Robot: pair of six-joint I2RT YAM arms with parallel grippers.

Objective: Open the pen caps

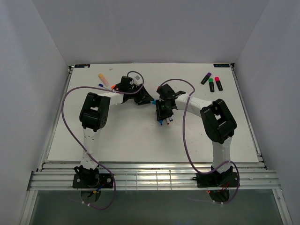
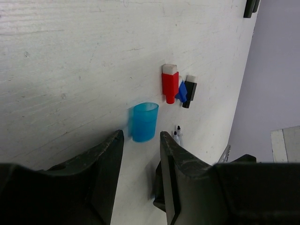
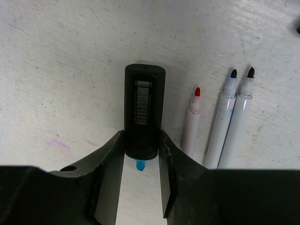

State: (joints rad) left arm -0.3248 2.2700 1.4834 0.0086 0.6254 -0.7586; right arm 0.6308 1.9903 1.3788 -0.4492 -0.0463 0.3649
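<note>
One black highlighter (image 3: 144, 108) sits clamped in the right gripper (image 3: 140, 146); the left gripper (image 2: 140, 143) stands open behind a blue cap (image 2: 144, 121).

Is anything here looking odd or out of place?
Only mildly: a loose blue cap stands on end on the table. The right gripper holds a black highlighter with its blue tip bare, and three thin pens lie uncapped beside it.

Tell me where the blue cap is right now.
In the left wrist view, the blue cap stands on the white table just ahead of the open left hand, untouched, with the red cap lying beyond it to the right.
</note>
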